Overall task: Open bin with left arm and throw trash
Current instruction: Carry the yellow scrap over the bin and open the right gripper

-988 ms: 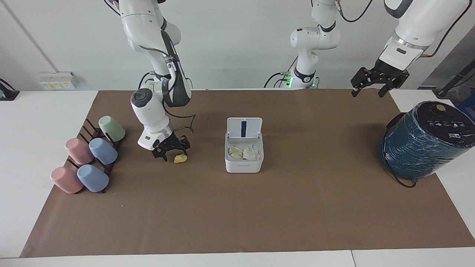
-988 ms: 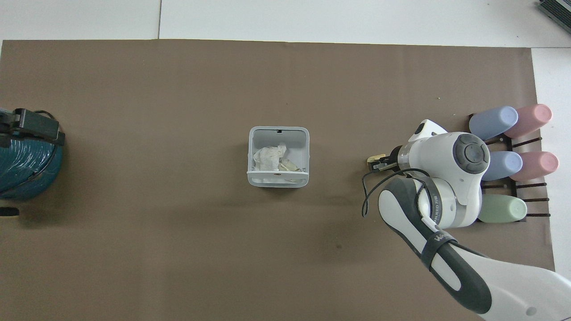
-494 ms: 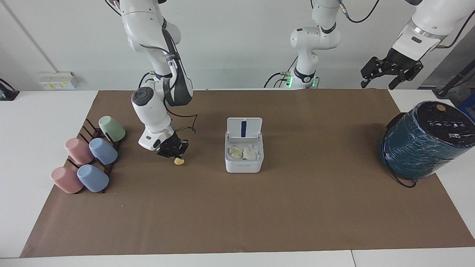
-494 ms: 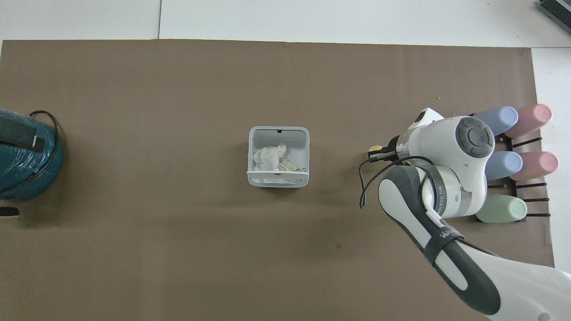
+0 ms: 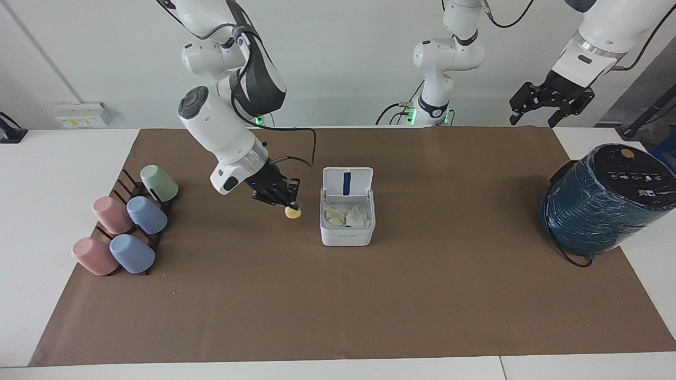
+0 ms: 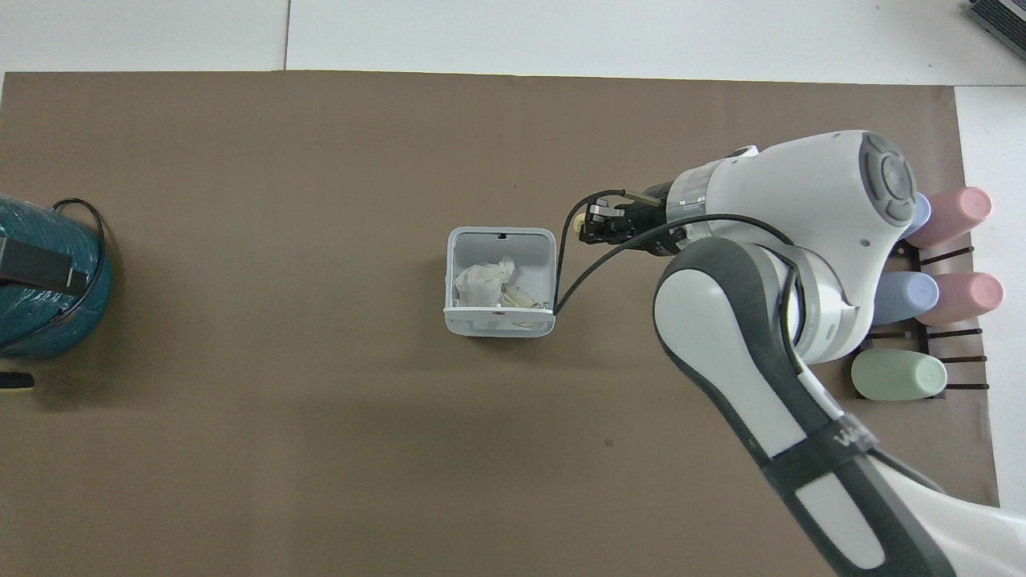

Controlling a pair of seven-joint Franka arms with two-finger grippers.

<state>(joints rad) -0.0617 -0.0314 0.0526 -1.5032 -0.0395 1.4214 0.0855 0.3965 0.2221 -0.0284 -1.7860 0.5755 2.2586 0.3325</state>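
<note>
Right gripper (image 5: 288, 203) raised over brown mat (image 5: 338, 295), just beside bin (image 5: 347, 232) on right arm's side, fingers pinched on small yellow-tan scrap (image 5: 292, 212). Scrap hangs clear of mat. Bin stands mid-desk, lid (image 5: 347, 182) hinged upright on robots' side, blue strip showing inside lid. White tissue wad (image 6: 483, 279) and cream paper wad (image 5: 335, 216) lie inside bin. Left gripper (image 5: 549, 103) waits high over left arm's end of desk, jaws spread wide, holding nothing. Teal wrapped cylinder (image 5: 602, 203) below it. Pastel cups (image 5: 129, 224) on rack at right arm's end.
</note>
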